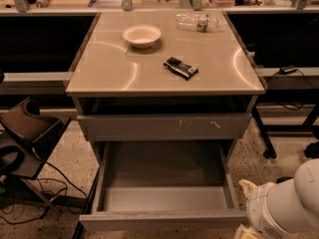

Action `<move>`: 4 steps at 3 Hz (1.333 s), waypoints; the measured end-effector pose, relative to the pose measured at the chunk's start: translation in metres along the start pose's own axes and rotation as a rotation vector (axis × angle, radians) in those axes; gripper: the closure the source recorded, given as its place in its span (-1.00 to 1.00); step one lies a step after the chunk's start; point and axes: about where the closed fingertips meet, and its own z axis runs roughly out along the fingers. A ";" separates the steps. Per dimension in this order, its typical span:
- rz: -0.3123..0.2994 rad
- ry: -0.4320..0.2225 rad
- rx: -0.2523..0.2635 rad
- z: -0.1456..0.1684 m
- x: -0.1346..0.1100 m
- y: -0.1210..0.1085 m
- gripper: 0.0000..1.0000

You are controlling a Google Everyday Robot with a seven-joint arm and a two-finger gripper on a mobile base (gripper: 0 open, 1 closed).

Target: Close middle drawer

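The middle drawer (162,219) is pulled far out toward me; its plain grey front is near the bottom edge and its grey inside (164,183) is empty. Above it, the grey drawer front with pale yellowish scratch marks (164,127) sits flush in the cabinet. My white arm (284,208) is at the bottom right, just right of the open drawer's front corner. Both pale fingers of my gripper (243,231) show near the bottom edge, close to that corner; the lower one is partly out of view.
On the beige cabinet top (109,68) lie a white bowl (142,35), a dark snack packet (180,67) and a clear plastic bottle (198,21). A dark stand with cables (25,138) is at the left. Black table legs (264,133) are at the right.
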 end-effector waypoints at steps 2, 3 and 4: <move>0.029 0.101 -0.108 0.105 0.027 0.010 -1.00; 0.090 0.111 -0.164 0.186 0.061 0.024 -1.00; 0.175 0.096 -0.215 0.249 0.093 0.046 -1.00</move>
